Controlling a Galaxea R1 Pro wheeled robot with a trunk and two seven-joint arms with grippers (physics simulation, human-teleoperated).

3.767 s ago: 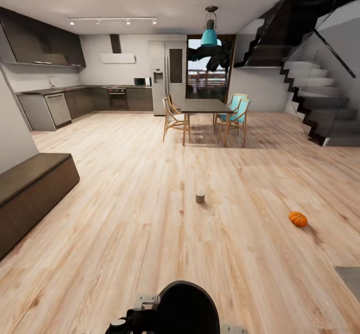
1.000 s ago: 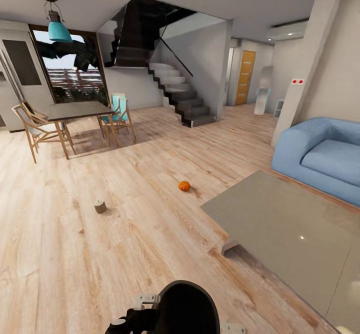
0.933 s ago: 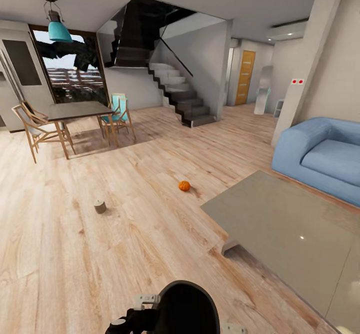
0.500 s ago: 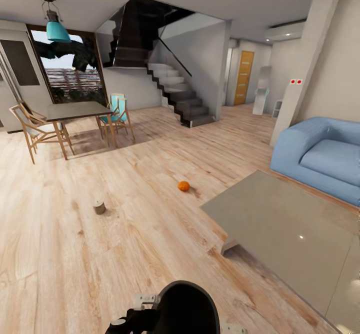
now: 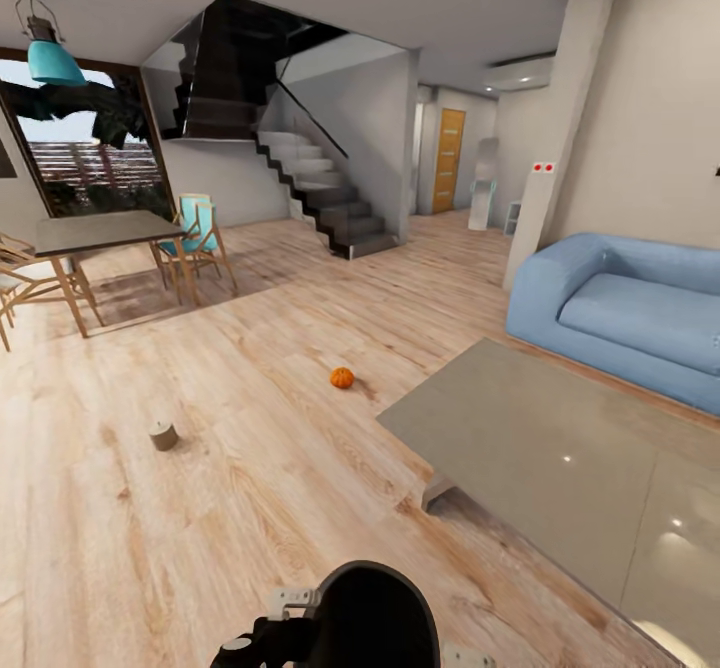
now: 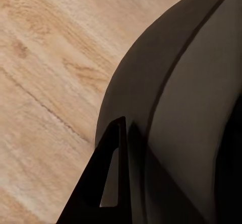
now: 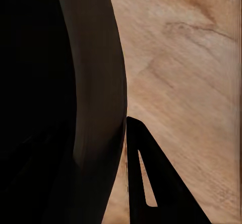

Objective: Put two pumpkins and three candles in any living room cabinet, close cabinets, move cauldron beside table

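We log the pumpkin [image 5: 342, 378] on the floor [image 5: 250, 508], just off the far-left corner of the table [image 5: 560, 468]. A candle [image 5: 163, 436] stands well apart to its left, nearer us. The sofa [image 5: 620, 313] lies behind the table at right. Dining table [image 5: 95, 233] with chairs [image 5: 195, 243] sits far left; stairs [image 5: 320, 193] behind, centre.

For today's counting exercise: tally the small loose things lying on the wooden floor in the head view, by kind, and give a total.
Pumpkin: 1
Candle: 1
Total: 2
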